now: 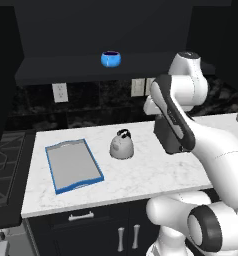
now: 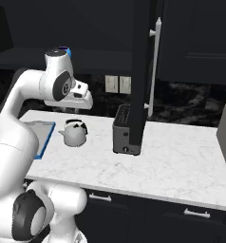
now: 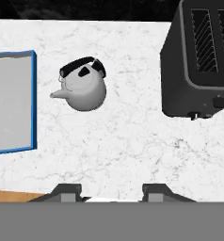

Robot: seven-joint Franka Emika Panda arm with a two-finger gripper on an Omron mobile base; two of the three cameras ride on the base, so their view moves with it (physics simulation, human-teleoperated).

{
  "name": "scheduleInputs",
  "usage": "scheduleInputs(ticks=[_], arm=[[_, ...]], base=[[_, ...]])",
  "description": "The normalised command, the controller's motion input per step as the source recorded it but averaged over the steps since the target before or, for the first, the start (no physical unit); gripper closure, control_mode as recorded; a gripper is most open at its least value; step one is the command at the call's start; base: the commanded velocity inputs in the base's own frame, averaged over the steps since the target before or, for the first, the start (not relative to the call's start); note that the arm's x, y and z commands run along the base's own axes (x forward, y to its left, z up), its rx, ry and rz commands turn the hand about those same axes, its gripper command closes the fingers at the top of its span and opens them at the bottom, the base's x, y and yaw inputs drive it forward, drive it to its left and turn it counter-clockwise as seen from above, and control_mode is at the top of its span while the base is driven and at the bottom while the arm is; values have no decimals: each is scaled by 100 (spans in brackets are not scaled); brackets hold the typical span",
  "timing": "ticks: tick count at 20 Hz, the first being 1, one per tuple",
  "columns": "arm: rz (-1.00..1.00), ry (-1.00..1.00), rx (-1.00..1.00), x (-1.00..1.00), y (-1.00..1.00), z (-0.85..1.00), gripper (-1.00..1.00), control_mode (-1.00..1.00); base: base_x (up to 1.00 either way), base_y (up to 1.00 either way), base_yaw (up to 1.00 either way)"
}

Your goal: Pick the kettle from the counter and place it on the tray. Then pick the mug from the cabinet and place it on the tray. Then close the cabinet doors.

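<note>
Kettle [image 3: 84, 88] sits upright on the white marble surface [image 3: 132, 141], its spout pointing toward the blue-rimmed tray [image 3: 10, 103] just beside it, handle arching along the same line. Toaster [image 3: 198, 61] stands on its other side. Gripper [image 3: 111, 194] hovers above, fingers apart, holding nothing. Blue mug [image 1: 111, 59] rests on the cabinet shelf [image 1: 66, 70].

Dark backsplash [image 1: 96, 102] with white outlets [image 1: 60, 92]

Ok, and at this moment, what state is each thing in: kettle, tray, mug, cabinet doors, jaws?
kettle: upright on the counter, beside the tray, not held.
tray: flat on the counter, nothing on it.
mug: upright on the cabinet shelf.
cabinet doors: open.
gripper: jaws open, holding nothing, above the counter.
</note>
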Motion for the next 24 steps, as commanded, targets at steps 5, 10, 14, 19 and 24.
scheduleInputs(ticks=[5, 10, 14, 19, 24], arm=[[0, 0, 6, -36, 0, -18, -100, -100], [-11, 0, 0, -54, 34, -45, -100, -100], [-22, 0, 0, -2, 54, -40, -100, -100], [-17, 1, 0, 27, 50, -25, -100, -100], [-26, 0, 4, 54, 42, -12, -100, -100]], base=[[0, 0, 0], [0, 0, 0], [0, 0, 0], [0, 0, 0], [0, 0, 0]])
